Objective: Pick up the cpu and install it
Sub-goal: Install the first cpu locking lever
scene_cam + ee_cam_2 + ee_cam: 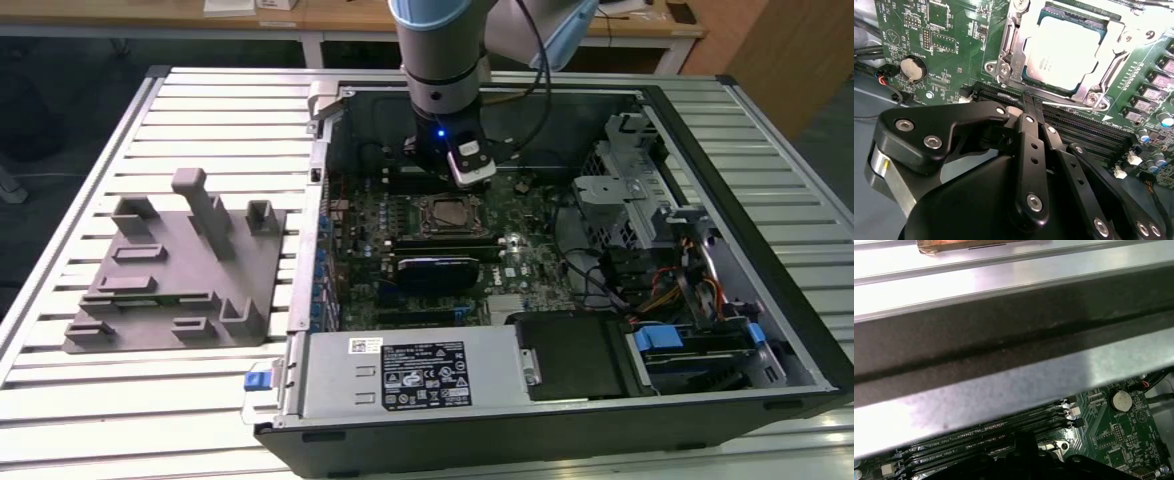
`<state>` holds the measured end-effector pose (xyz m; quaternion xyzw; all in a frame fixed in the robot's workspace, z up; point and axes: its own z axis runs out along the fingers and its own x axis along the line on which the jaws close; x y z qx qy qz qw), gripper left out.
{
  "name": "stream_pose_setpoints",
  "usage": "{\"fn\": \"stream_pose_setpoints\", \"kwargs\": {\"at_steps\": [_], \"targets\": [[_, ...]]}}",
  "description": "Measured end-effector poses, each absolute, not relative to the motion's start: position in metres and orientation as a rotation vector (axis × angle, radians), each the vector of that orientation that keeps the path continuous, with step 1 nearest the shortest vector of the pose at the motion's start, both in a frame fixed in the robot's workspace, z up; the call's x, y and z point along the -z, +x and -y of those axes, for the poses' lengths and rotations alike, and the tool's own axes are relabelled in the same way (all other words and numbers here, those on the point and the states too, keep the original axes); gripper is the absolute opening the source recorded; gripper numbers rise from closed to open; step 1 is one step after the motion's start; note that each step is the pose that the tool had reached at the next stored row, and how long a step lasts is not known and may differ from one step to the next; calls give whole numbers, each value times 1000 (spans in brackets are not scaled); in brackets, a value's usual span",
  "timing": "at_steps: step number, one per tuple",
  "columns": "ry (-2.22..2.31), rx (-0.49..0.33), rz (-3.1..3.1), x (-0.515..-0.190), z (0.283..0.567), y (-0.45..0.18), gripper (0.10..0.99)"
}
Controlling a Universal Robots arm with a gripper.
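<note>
On a slatted metal table (80, 400), an open computer case (561, 420) lies flat. The cpu (1066, 45) sits in its socket (447, 213) on the motherboard (949, 45). The gripper (1026, 102), fingers clenched and empty, hovers just beside it, at the socket's twelve o'clock in the exterior view.

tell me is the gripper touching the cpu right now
Apart. In the second wrist view the gripper sits shut over the memory slots, with the socket's metal frame between it and the cpu in its socket.
</note>
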<state>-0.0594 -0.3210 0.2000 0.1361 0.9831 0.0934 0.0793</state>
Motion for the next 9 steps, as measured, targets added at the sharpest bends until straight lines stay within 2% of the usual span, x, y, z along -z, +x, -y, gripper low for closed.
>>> {"fn": "stream_pose_setpoints", "kwargs": {"at_steps": [9], "targets": [[407, -279, -2941, -198, 319, -60, 106]]}}
